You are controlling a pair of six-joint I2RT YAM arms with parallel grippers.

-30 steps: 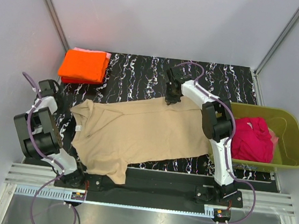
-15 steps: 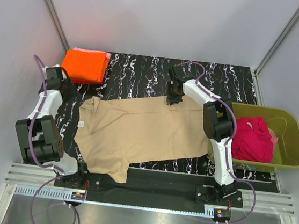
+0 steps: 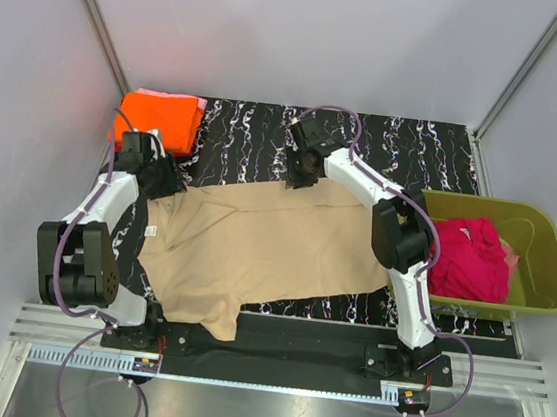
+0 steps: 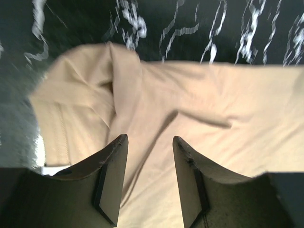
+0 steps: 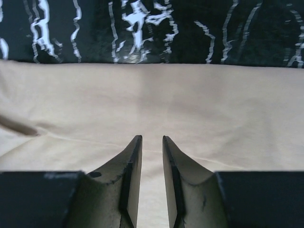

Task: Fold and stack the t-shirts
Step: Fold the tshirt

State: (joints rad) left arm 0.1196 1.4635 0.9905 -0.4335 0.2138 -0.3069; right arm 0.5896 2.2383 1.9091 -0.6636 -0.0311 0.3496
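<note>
The tan-beige t-shirt [image 3: 253,251] is laid flat across the black marbled table [image 3: 406,153]. The left gripper [image 4: 150,138] is held spread above its crumpled left end. The right gripper [image 5: 152,137] is held over its far edge with the fingers nearly together, and no cloth is pinched yet.

- We find bare surface [image 3: 416,154] at the upper right of the top view, behind the tan t-shirt [image 3: 254,246]; a hand could pass there.
- The folded orange t-shirt [image 3: 156,120] fills the upper-left corner against the side wall [image 3: 30,90]. The left hand [image 3: 170,188] sits just beside it, leaving little room.
- The right arm [image 3: 362,183] stretches across the tan t-shirt's far edge, and the right hand [image 3: 298,176] bars the upper middle.
- The olive tub [image 3: 543,274], holding the magenta t-shirt [image 3: 469,255], blocks the right edge.
- We see a narrow bare strip at the lower right, between the tan hem and the surface's near edge.
</note>
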